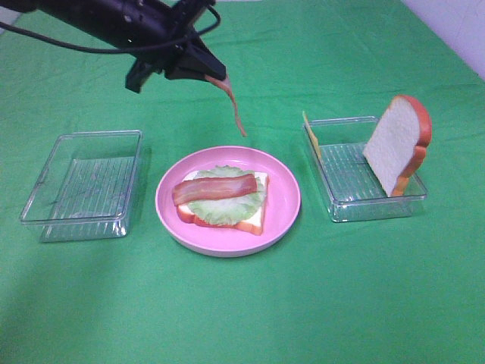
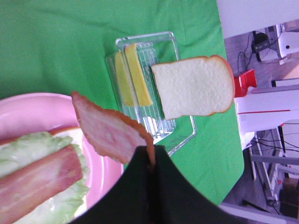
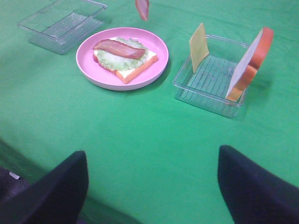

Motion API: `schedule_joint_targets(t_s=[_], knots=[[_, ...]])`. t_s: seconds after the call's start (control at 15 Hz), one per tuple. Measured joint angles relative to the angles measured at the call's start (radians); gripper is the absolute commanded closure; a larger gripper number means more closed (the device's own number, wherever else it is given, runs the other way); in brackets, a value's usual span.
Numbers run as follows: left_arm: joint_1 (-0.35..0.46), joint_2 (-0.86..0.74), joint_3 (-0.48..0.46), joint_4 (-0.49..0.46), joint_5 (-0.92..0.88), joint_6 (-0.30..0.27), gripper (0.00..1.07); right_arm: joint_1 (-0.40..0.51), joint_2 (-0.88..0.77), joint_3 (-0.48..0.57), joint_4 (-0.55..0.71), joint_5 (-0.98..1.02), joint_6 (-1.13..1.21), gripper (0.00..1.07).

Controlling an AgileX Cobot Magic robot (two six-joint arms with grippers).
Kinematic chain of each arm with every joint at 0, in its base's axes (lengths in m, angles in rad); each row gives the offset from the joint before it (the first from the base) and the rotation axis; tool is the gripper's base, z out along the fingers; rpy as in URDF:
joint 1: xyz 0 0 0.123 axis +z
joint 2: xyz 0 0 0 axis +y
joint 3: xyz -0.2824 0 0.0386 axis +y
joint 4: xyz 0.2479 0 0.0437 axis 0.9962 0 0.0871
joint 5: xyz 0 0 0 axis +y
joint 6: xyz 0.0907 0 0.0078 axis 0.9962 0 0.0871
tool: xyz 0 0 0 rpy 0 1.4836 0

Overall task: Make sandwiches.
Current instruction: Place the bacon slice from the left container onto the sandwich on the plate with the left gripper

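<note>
Sandwich stack (image 1: 221,201): sits half-built, mid-counter, on a round pink plate (image 1: 286,199). Starting from the near edge: right fingers (image 3: 51,191), spread wide apart above the green counter (image 1: 227,311), gripping nothing. Next out, the plate, holding the stack bottom up: white bread slice (image 1: 256,218) with orange-brown crust, pale-green lettuce leaf (image 1: 220,211) flat on it, one reddish-brown bacon strip (image 1: 214,188) laid lengthwise across the leaf. Not yet topped by cheese or a second slice. Level with the plate, on the left and just apart from its rim, left-hand clear tray (image 1: 98,134); on the right, likewise apart, right-hand clear tray (image 1: 379,206). Inside the right-hand one, second bread slice (image 1: 398,140) upright on its edge, propped against the outer wall, rounded end upward; one yellow cheese slice (image 2: 138,77) on edge along the wall nearer the plate. Farther back and higher, second bacon strip (image 1: 231,102): hangs limp above the plate's far side, clear of the stack, touching nothing below. Farthest, left fingers (image 1: 191,64), clenched on that strip's upper end, at the tip of a black arm reaching in from the far left.
</note>
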Motion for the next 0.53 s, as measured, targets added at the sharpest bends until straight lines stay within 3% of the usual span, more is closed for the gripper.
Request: schedule_joint_targets(t_s=[0.27, 0.33, 0.53], knots=[[-0.111, 0.114, 0.0, -0.075, 0.001, 0.059, 1.07, 0.0, 0.0, 0.0, 0.0, 0.0, 0.0, 0.35], [-0.124, 0.134, 0.0, -0.065, 0.016, 0.093, 1.07, 0.0, 0.0, 0.0, 0.0, 0.0, 0.0, 0.35], [-0.094, 0.135, 0.0, 0.03, 0.051, 0.084, 1.07, 0.0, 0.0, 0.0, 0.0, 0.0, 0.0, 0.35]])
